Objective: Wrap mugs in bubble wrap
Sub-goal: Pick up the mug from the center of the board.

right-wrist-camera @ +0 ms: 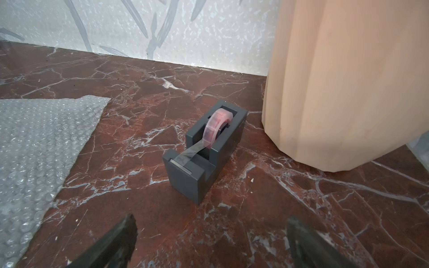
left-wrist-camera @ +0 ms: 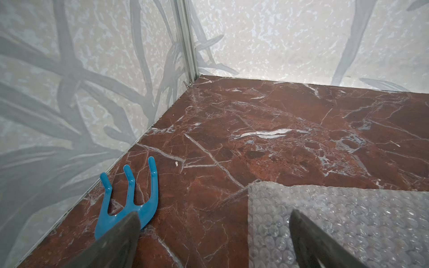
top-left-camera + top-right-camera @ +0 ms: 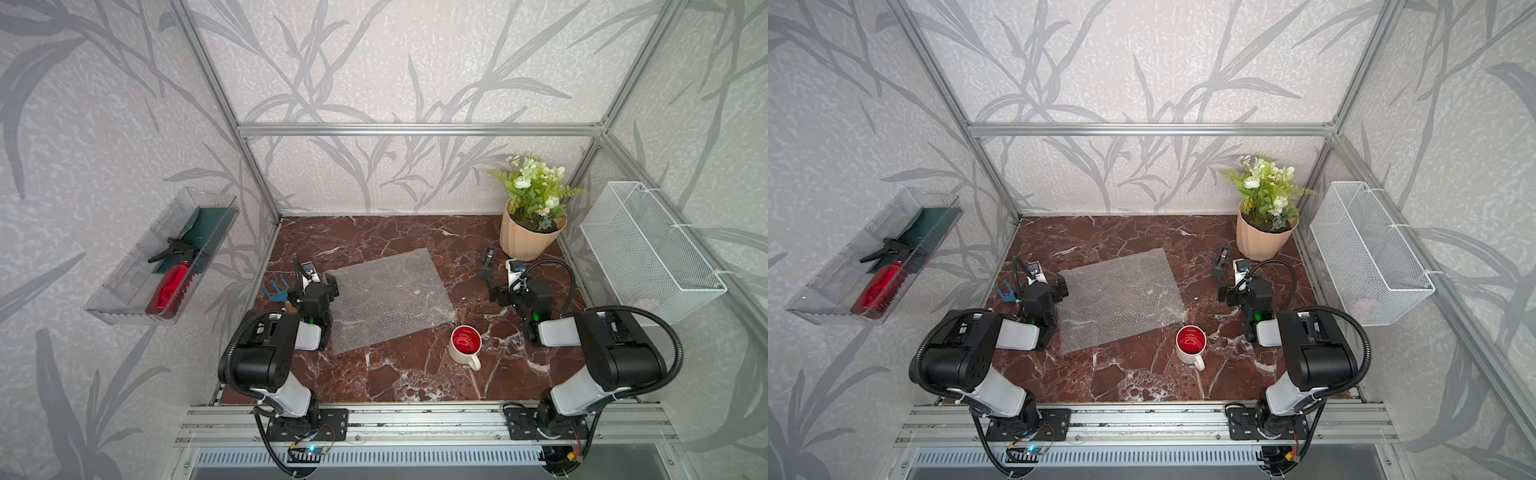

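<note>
The mug (image 3: pixel 465 345) (image 3: pixel 1191 344), cream outside and glossy red inside, stands upright on the marble table with its handle toward the front edge. It sits just off the near right corner of the bubble wrap (image 3: pixel 386 297) (image 3: pixel 1121 297). That sheet lies flat mid-table and also shows in both wrist views (image 2: pixel 336 220) (image 1: pixel 34 150). My left gripper (image 3: pixel 313 286) (image 2: pixel 214 212) is open at the sheet's left edge, one finger over the wrap and nothing held. My right gripper (image 3: pixel 505 291) (image 1: pixel 211 219) is open and empty, low over bare marble right of the sheet.
A grey tape dispenser (image 1: pixel 204 157) (image 3: pixel 488 259) stands just ahead of the right gripper, beside the peach plant pot (image 3: pixel 528 237) (image 1: pixel 336 81). A blue hand rake (image 2: pixel 130 197) (image 3: pixel 276 289) lies by the left wall. A wire basket (image 3: pixel 648 249) and a clear tray (image 3: pixel 124 291) hang on the side walls.
</note>
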Available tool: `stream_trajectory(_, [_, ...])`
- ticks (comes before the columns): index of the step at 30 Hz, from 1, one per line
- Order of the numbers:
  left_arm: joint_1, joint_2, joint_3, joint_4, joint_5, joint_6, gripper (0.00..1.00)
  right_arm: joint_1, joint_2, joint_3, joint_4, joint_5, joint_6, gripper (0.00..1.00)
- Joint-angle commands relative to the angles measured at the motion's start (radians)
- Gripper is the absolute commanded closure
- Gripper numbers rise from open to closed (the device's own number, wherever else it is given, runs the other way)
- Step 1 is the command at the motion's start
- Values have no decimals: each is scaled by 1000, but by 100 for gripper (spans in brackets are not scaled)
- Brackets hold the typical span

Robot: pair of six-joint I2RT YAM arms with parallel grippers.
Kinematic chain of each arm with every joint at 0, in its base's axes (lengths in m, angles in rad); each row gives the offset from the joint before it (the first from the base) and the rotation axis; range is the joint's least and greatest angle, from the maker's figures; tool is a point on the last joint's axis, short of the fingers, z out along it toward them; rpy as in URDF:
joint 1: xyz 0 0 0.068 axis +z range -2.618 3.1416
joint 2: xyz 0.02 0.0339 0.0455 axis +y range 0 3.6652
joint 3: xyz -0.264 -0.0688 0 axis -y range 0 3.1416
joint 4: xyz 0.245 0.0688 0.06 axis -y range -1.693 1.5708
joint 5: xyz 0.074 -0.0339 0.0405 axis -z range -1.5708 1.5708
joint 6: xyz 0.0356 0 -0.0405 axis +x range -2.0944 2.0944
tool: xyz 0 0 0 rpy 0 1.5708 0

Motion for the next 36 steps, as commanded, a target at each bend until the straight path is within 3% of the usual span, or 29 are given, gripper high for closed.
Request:
stream_trajectory(1, [6,-24,-5,0,-1,13,1,8,-21,-11,20,13,-12,1])
stream_trajectory(28, [6,-24,-3,-2,2,12,1,6,-24,-8,18,6,-9,1])
stream_trajectory(31, [-3,-92,-8,-45,6,32,3,16,-159,10,-143,42,-12,1])
stream_trajectory(33, [-21,-171,52,-218,-22,42,3,19,-279,73,-406,114,63,1])
stream_trajectory(36, [-28,-244,146,-429,9,47,2,39,-391,159,-710,94,128,1])
